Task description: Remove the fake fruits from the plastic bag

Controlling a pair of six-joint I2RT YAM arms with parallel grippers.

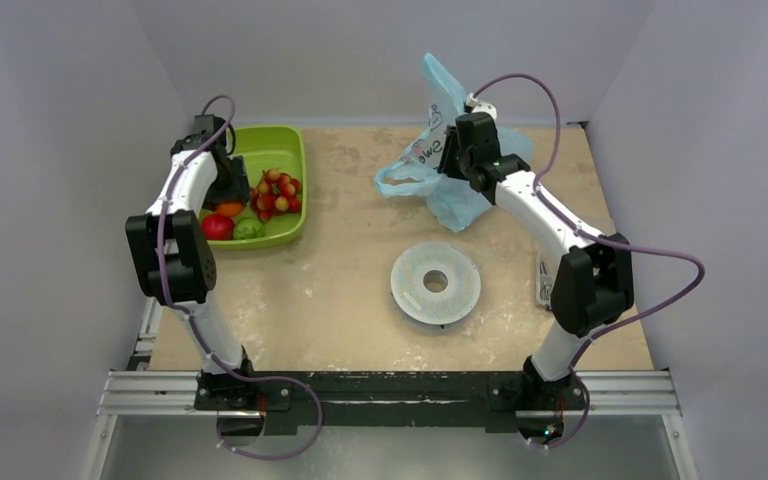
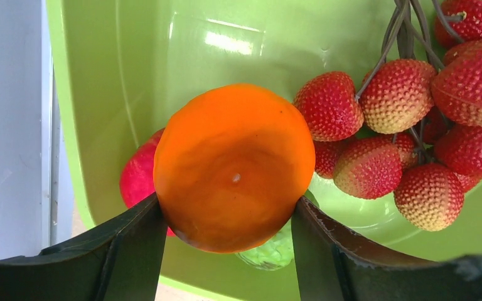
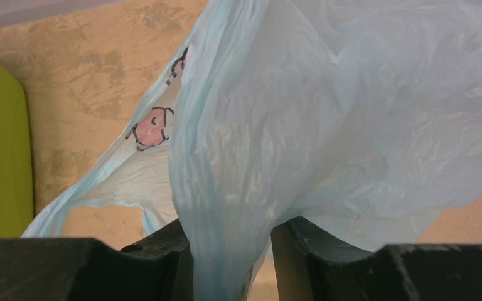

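My left gripper point(image 2: 229, 216) is shut on the orange fruit point(image 2: 233, 166) and holds it over the lime-green tray point(image 2: 163, 56); the fruit also shows in the top view point(image 1: 229, 208). In the tray lie the cluster of small red balls point(image 1: 278, 192), the red round piece point(image 1: 217, 226) and the green one point(image 1: 249, 229). In the left wrist view the cluster point(image 2: 414, 119) is on the right, with the red piece point(image 2: 138, 179) and green one point(image 2: 276, 251) behind the orange. My right gripper point(image 3: 231, 257) is shut on a bunched fold of the light-blue plastic bag point(image 3: 326, 119), held up at the back point(image 1: 440, 160).
A white perforated disc point(image 1: 435, 282) lies on the table mid-right. The lime-green tray point(image 1: 275, 150) sits at the back left by the left wall. A small metal object point(image 1: 543, 280) lies by the right arm.
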